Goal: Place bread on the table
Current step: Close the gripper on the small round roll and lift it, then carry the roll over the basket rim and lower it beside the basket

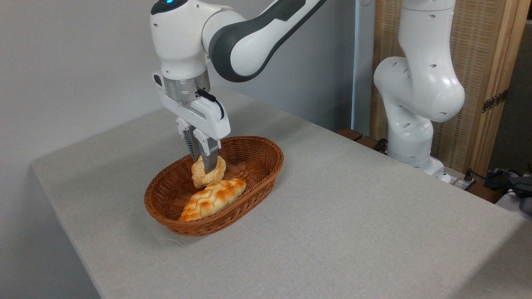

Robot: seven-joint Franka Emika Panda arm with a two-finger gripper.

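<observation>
The bench (332,216), under its light grey cover, stretches out all round below the hand, with plenty of bare surface off to the hand's right and toward the camera. The arm (249,37) comes in from the upper right and points the hand (206,166) straight down.

Directly beneath the hand sits the brown wicker basket (253,154), its rim rising on every side. In the basket, just below and slightly forward of the hand, lies the braided loaf (214,199).

The bread (204,175), the small ridged bun, is right at the hand's tips, standing on edge. The fingers look closed against its two faces, so I judge the hand clamped on it. Its lower edge appears to touch or nearly touch the loaf; I cannot tell which.

The bun is still within the basket's walls, so the task is not yet done. Risks as I judge them:

- The grip sits high on a lobed, grooved edge, so the bun could pivot or slip free on lifting.
- If it drags on the loaf, it could be pulled askew.
- A sideways move made too low would catch the rim and shove the basket.
</observation>
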